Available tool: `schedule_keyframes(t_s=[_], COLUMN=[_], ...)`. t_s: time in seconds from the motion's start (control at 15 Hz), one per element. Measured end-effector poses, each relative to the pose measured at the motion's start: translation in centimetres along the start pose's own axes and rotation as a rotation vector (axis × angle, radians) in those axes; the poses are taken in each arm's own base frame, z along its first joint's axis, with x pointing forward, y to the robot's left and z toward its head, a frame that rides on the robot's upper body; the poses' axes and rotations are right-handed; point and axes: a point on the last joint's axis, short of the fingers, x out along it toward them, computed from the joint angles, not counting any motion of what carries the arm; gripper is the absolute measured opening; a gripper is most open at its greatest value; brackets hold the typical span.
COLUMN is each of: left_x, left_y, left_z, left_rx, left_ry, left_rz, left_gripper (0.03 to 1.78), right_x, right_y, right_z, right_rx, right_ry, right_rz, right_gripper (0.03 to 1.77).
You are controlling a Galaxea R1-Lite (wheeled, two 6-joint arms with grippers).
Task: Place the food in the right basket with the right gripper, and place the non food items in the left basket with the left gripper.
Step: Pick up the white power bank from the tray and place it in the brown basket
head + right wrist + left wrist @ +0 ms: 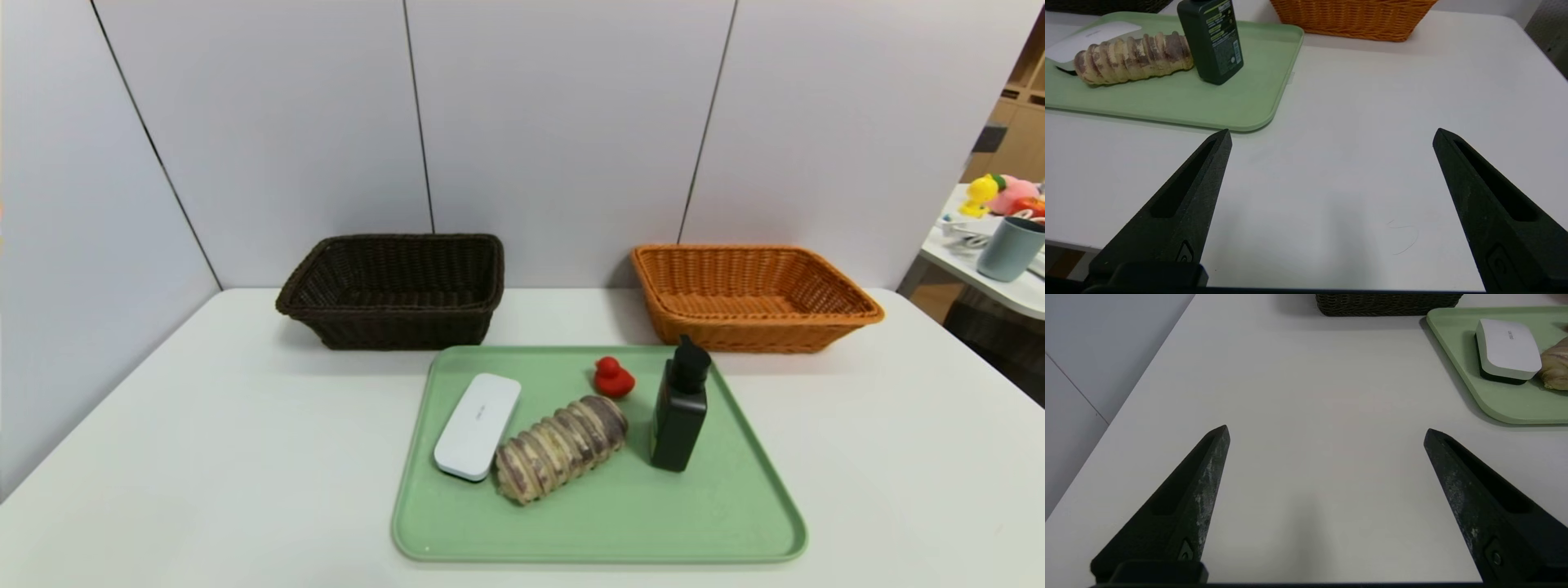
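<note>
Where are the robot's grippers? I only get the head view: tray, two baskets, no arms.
Observer: The left gripper hangs open and empty over bare table, on the robot's left of the green tray.
Operator: And the other one?
Observer: The right gripper is open and empty too, over the table on the tray's other side.
Operator: Does the dark bottle carry a label?
Observer: Yes, the bottle has printed text and a barcode on the side facing the right wrist camera.
</note>
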Motion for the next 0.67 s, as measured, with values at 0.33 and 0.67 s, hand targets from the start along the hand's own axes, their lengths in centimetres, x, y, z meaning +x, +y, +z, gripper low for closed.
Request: schedule_keyframes(t_s=[0.33, 0.67], left_x=[-0.1, 3.5], left_y=[-0.1, -0.3], left_z=[4.2, 9.7], left_rx=[-0.005, -0.012], left_ry=[0.235, 0.367], left_rz=[-0.055, -0.08], left_gripper=[1.69, 1.69], right_x=[2.0, 5.5], right_y=[-0.4, -1.0], right_z=[3.0, 7.9], right_rx=[0.023, 0.04], right_ry=[0.153, 0.29], right_rz=[0.03, 0.056], right_gripper=[1.7, 1.7])
